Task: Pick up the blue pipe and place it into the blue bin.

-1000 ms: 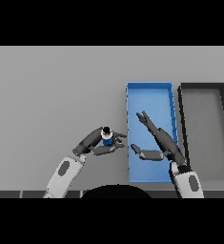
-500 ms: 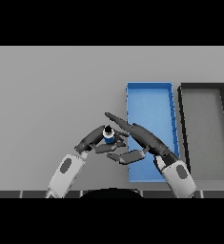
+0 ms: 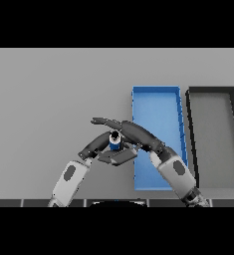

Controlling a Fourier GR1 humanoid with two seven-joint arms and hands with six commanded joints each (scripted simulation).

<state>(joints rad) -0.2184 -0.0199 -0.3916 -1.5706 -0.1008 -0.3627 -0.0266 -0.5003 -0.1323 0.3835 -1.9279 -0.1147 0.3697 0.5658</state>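
The blue pipe (image 3: 115,144) is a short blue piece with a dark top, standing upright just left of the blue bin (image 3: 156,106). My left hand (image 3: 94,146) comes in from the lower left and is curled on the pipe's left side. My right hand (image 3: 139,135) reaches in from the lower right across the bin's left wall. Its straight fingers (image 3: 106,121) stretch past the far side of the pipe, and its thumb lies on the near side. The pipe sits between both hands, and its lower part is hidden.
A dark grey bin (image 3: 213,130) stands right of the blue one, both long and open-topped. Grey table (image 3: 49,94) spreads to the left and behind the hands.
My right hand swung left out of the blue bin and now brackets the pipe with fingers and thumb. The left hand and the pipe stayed about where they were.
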